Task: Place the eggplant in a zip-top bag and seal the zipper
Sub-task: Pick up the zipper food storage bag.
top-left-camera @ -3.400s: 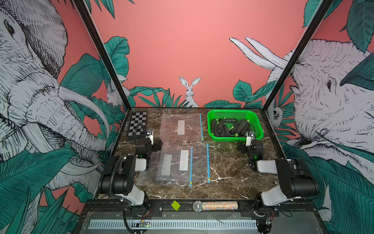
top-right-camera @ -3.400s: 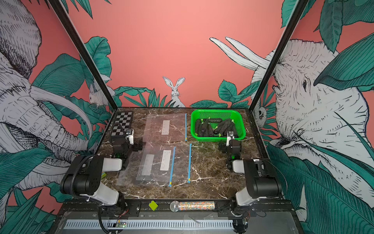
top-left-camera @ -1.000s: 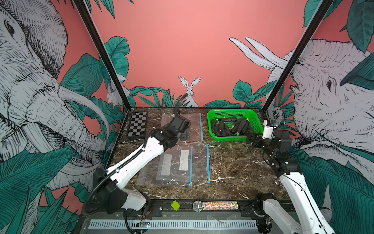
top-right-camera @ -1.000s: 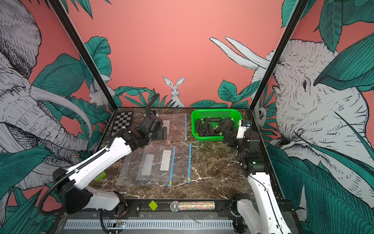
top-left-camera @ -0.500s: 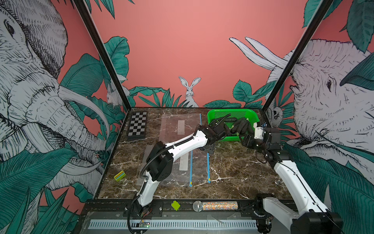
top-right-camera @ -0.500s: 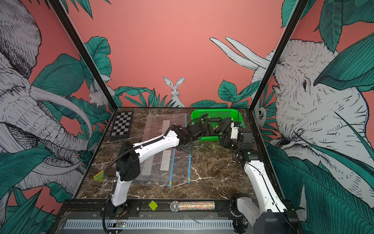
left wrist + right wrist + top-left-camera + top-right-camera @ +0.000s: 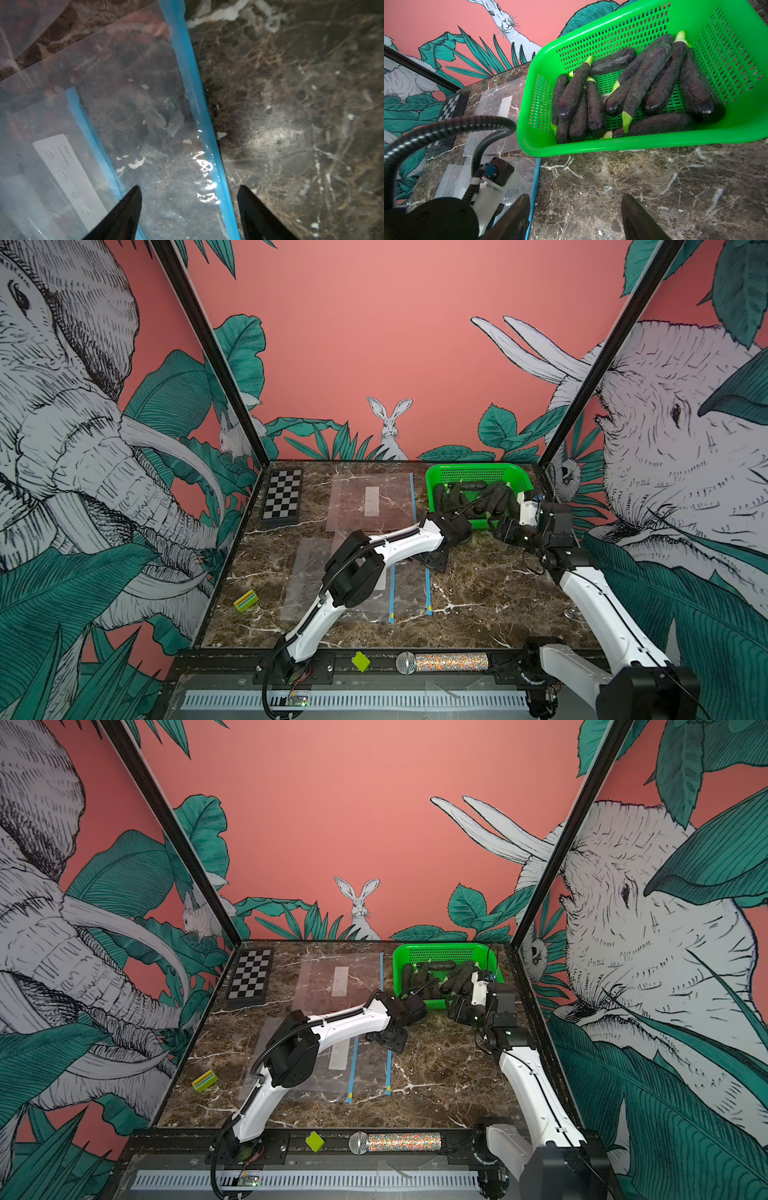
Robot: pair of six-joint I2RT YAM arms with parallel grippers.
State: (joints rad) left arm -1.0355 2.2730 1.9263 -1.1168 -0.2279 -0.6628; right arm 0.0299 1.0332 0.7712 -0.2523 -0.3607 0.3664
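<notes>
As seen from above in both top views: left gripper [image 7: 434, 561] low at frame centre, over the right edge of the near zip-top bag [image 7: 409, 597]; right gripper [image 7: 497, 526] just right of it, beside the lower rim of green basket [image 7: 478, 467]; eggplants [image 7: 494, 497] piled inside, upper right, none yet in any bag; risk judged: wrists close together, liable to knock on any advance
Left wrist: jaws apart, astride blue zipper [image 7: 199, 116], nothing pinched; second bag [image 7: 41, 135] overlapping; risk: closing across both lips, or snagging the wrong film, slick on marble [image 7: 291, 104]
Right wrist: jaws apart, empty, short of green basket [image 7: 633, 145]; eggplants [image 7: 648, 83] heaped crosswise; risk: seizing two, or catching the rim and dragging it along the marble
</notes>
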